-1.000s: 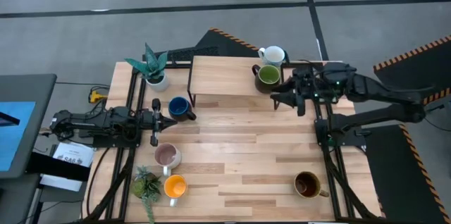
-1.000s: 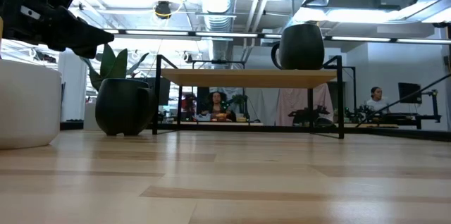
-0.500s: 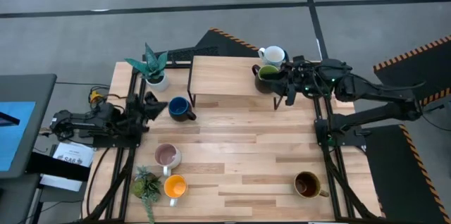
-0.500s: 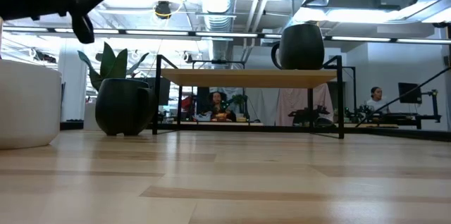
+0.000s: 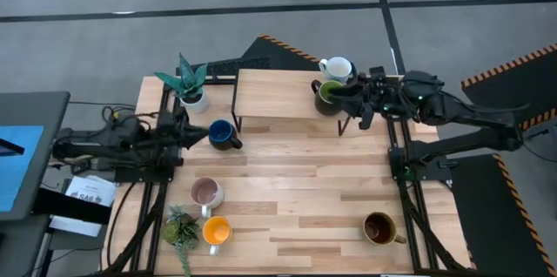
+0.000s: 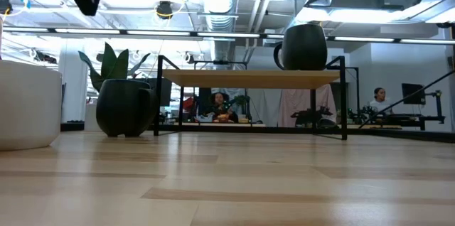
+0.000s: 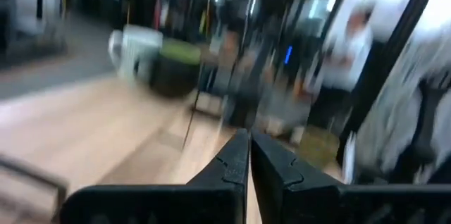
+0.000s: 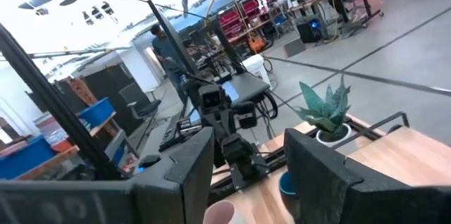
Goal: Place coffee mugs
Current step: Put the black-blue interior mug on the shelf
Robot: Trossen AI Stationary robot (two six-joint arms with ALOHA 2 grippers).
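The left claw (image 5: 185,131) is clenched and empty, just left of the dark blue ceramic mug (image 5: 221,133) on the wooden bench (image 5: 305,181). The right claw (image 5: 341,94) is part open and empty, above the green ceramic mug (image 5: 330,95) on the raised wooden shelf (image 5: 274,94).

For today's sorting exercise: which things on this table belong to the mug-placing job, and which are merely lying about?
Job things: white mug, green mug, blue mug, pink mug, orange mug, brown mug, raised shelf.

Lying about: spiky teal plant, bushy green plant.
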